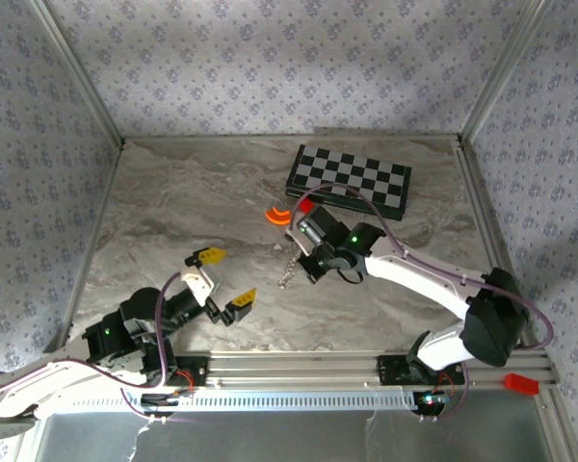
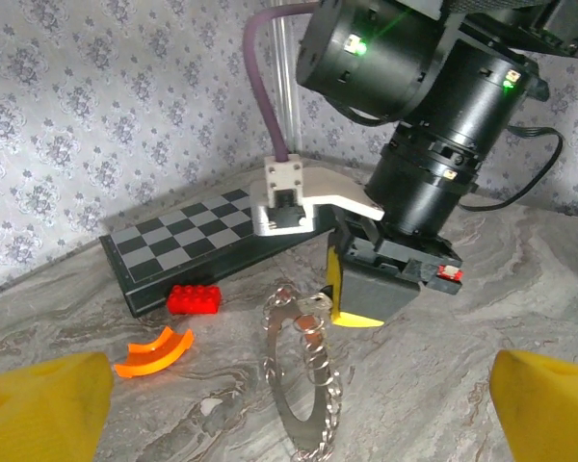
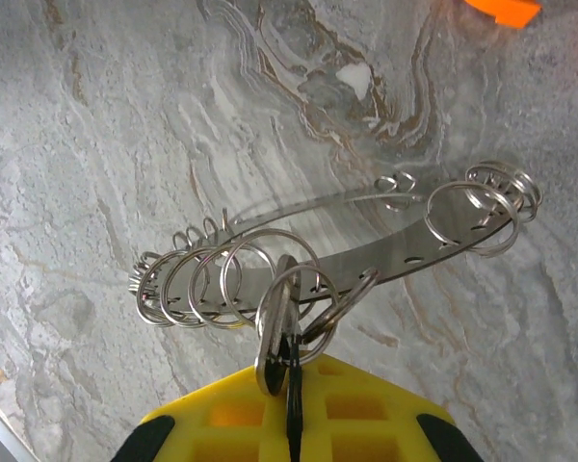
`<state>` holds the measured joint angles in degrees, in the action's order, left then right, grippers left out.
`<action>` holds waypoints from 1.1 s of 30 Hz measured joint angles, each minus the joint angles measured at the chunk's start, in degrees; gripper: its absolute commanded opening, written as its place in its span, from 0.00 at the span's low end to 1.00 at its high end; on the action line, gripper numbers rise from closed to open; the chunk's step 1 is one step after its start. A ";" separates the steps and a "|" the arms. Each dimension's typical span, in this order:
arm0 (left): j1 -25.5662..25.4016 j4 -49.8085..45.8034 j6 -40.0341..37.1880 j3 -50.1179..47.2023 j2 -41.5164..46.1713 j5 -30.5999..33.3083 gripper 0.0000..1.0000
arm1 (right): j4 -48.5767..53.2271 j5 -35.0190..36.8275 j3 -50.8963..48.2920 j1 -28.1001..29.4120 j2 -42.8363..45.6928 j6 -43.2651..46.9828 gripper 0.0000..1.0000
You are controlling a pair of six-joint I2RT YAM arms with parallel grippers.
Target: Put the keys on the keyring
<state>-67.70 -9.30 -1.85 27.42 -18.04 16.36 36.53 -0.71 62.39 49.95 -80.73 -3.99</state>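
The keyring [image 3: 443, 245] is a curved steel band carrying several wire rings, and it hangs from my right gripper above the marble table [image 1: 173, 212]. My right gripper [image 3: 291, 409] is shut on the key [image 3: 273, 337], with the narrow dark part pinched between the yellow pads and the silvery oval part in among the rings. I cannot tell if a ring runs through it. From above, the right gripper [image 1: 302, 262] sits at the keyring [image 1: 289, 271]. The left wrist view has the key [image 2: 314, 302] at the top of the keyring [image 2: 274, 379]. My left gripper [image 1: 226, 279] hangs open, left of and nearer than the ring, holding nothing.
A chessboard [image 1: 352, 178] lies behind the right gripper. A red block [image 1: 306, 205] and an orange arc piece [image 1: 277, 217] sit just in front of it, close to the right wrist. The aluminium rail [image 1: 299, 366] runs along the near edge.
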 measured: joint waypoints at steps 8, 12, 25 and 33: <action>0.15 -0.04 0.00 -0.02 0.02 0.00 0.99 | 0.13 0.02 -6.67 0.00 5.01 -2.64 0.00; 0.15 -0.11 0.04 -0.02 0.02 0.13 0.99 | 0.00 -0.15 -9.01 0.00 6.40 -3.80 0.00; 0.20 -0.15 1.33 -0.17 0.00 1.03 0.99 | -4.44 -2.16 -18.10 1.27 9.55 -9.11 0.00; 0.20 -0.02 1.92 -1.70 -0.22 1.05 0.99 | -7.15 -2.82 -21.86 2.84 10.34 -12.57 0.00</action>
<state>-67.51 -9.32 0.08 25.71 -18.26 17.41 29.39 -3.53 40.53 52.80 -70.39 -16.56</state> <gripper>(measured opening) 0.994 0.061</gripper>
